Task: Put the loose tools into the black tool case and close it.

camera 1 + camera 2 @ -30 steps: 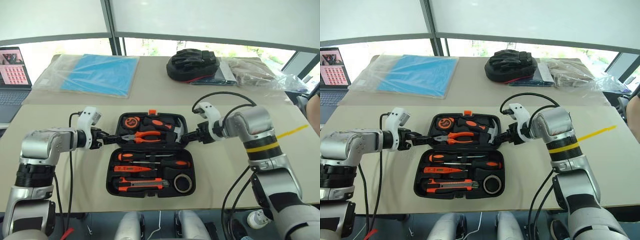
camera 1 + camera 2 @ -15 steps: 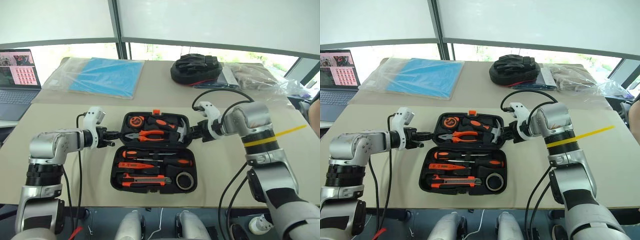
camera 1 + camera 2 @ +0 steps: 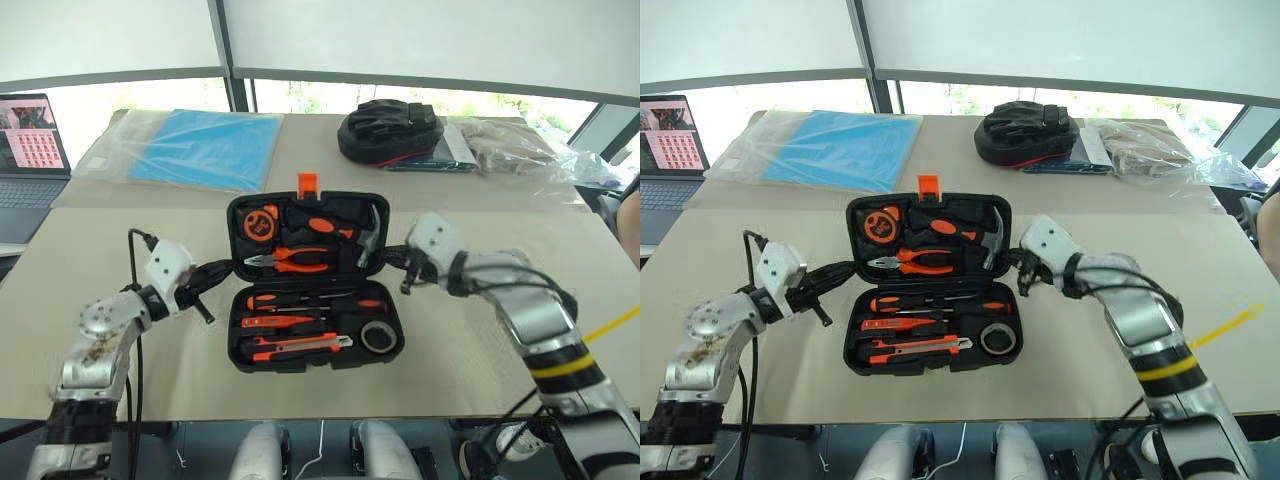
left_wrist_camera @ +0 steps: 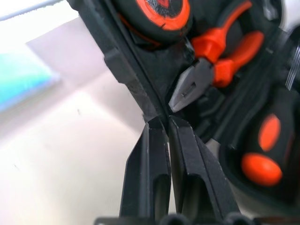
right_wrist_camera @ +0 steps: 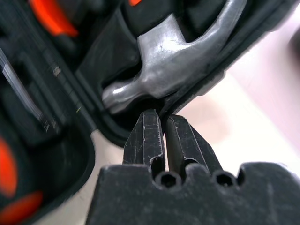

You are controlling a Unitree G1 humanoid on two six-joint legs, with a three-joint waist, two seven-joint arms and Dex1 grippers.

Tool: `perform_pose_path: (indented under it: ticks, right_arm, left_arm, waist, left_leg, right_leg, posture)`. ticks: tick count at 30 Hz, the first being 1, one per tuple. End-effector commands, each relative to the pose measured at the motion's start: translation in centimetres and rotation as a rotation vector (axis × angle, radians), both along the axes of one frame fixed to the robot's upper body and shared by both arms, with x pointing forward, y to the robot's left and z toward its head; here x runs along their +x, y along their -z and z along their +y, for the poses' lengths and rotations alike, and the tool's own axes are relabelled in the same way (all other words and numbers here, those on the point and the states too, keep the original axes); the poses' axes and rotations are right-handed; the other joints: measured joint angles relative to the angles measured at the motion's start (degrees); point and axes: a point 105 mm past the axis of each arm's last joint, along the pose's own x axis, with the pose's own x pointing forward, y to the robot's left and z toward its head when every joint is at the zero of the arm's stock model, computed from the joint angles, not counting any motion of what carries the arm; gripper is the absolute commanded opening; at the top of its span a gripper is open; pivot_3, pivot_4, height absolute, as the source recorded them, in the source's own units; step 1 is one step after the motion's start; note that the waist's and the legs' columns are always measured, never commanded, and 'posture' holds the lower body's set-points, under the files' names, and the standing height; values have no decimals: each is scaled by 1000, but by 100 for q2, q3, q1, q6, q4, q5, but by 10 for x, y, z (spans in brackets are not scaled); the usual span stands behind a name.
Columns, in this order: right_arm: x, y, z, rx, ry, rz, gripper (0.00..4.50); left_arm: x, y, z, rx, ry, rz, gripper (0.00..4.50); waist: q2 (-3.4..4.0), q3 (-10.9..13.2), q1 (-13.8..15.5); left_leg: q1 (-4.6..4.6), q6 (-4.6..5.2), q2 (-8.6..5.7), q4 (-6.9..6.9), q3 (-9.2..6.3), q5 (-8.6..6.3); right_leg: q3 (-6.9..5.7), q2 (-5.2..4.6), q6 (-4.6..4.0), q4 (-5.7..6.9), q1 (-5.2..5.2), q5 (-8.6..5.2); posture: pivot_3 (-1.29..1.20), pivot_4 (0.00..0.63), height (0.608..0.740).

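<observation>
Both arms forward (jaws closed)

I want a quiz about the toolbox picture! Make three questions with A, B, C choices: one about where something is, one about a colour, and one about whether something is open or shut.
1. Where is the dark tape roll?
A. in the black tool case's lower half
B. on the laptop
C. on the blue sheet

2. What colour is the latch?
A. green
B. orange
C. white

3. How is the case lid?
A. shut flat
B. taken off
C. open, tilted up

Answers:
1. A, it sits in the lower half's right corner.
2. B, the tab on the lid's top edge is orange.
3. C, the tools inside show, with the left gripper and right gripper at the lid's sides, jaws shut.
</observation>
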Motion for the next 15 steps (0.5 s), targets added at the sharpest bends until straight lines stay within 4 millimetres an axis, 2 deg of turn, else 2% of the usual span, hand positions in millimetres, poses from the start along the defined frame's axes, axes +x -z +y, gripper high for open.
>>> perform_pose_path:
  ticks: [1,2,3,5,6,7,11,13,15]
  right_arm:
    - [-11,8,-13,-87,-51,-151,0]
    - [-14,13,-19,-91,-46,-165,0]
    - [-16,16,-24,-92,-42,-173,0]
    - [-20,24,-33,-111,-39,-175,831]
    - [-22,27,-37,-123,-41,-181,1020]
    - [-23,28,-40,-131,-40,-187,1420]
    - [-25,28,-52,-134,-12,-213,2716]
    - [-27,27,-56,-121,-6,-203,3557]
    - [-32,27,-59,-104,-13,-174,4098]
  left_arm:
    - [-17,19,8,168,64,-70,43]
    - [-22,25,12,196,71,-68,43]
    - [-26,31,16,214,76,-65,353]
    - [-32,37,21,218,77,-60,1001]
    - [-32,37,23,216,66,-67,1273]
    - [-33,37,24,215,62,-72,1691]
    - [-32,38,33,205,26,-46,3061]
    - [-28,38,40,181,-19,-20,3952]
    - [-25,38,44,161,-42,7,3970]
  waist:
    - [0,0,-6]
    - [0,0,-9]
    - [1,0,-16]
    - [1,0,-30]
    - [1,1,-35]
    - [-1,2,-25]
    - [0,4,-22]
    - [0,4,-31]
    - [1,4,-28]
  left_leg:
    - [6,2,0,0,3,0]
    - [21,3,1,0,7,0]
    - [41,7,2,-3,8,-3]
    - [80,15,4,-12,10,-10]
    - [79,15,3,-12,13,-10]
    - [76,15,3,-12,13,-10]
    - [74,16,5,-3,13,-9]
    - [82,14,8,-3,12,-8]
    - [84,14,8,-4,12,-8]
  right_leg:
    - [0,-1,1,-1,5,1]
    - [0,-1,2,-3,17,1]
    - [0,-1,3,-8,36,-1]
    - [-1,-4,7,-12,76,-15]
    - [1,-5,7,-12,73,-16]
    - [1,-6,8,-12,70,-16]
    - [0,-10,11,-5,69,-14]
    - [1,-6,10,-2,75,-15]
    - [1,-6,10,-1,77,-15]
  posture:
    - [0,150,740]
    - [0,150,740]
    - [0,150,740]
    - [0,150,740]
    - [0,150,740]
    - [0,150,740]
    - [0,150,740]
    - [0,150,740]
    - [0,150,740]
